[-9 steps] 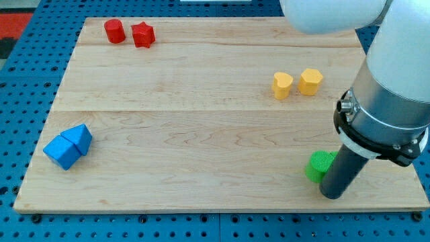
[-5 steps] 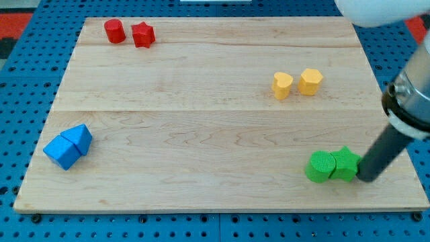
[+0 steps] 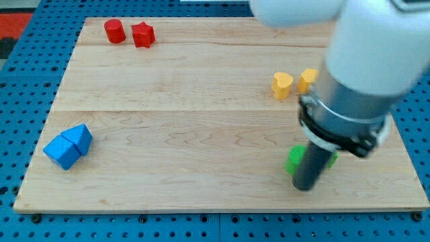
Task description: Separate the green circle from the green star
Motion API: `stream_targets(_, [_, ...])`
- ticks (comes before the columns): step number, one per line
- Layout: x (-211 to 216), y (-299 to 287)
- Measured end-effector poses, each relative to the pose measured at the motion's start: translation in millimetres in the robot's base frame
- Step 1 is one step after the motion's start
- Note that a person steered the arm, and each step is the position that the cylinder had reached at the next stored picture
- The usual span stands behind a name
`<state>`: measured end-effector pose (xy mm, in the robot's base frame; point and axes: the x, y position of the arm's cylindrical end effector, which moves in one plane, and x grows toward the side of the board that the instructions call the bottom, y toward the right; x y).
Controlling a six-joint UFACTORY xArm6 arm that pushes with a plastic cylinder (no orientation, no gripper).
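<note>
My tip (image 3: 306, 187) rests on the board near the view's bottom right. A green block (image 3: 293, 159) shows just left of the rod, touching it; its shape cannot be made out. A sliver of a second green piece (image 3: 331, 159) shows at the rod's right side. The rod and the arm's grey body hide most of both green blocks, so I cannot tell which is the circle and which the star.
A yellow heart (image 3: 282, 85) and a second yellow block (image 3: 308, 78), partly hidden by the arm, lie at the right. A red cylinder (image 3: 114, 31) and a red star (image 3: 143, 34) lie at top left. Two blue blocks (image 3: 68, 146) lie at the left.
The rod swung from the right of the green pair to a place in front of them. The green blocks have shifted left and are now mostly hidden behind it.
</note>
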<state>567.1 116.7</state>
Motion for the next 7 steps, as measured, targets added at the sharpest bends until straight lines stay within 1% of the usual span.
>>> stream_targets(1, [-26.3, 13.0])
stream_targets(3, [-6.9, 24.3])
stream_targets(4, [-57.3, 7.3])
stream_targets(5, [-122.6, 3.7])
stream_targets(6, [-138.0, 11.9])
stream_targets(7, [-136.2, 34.7])
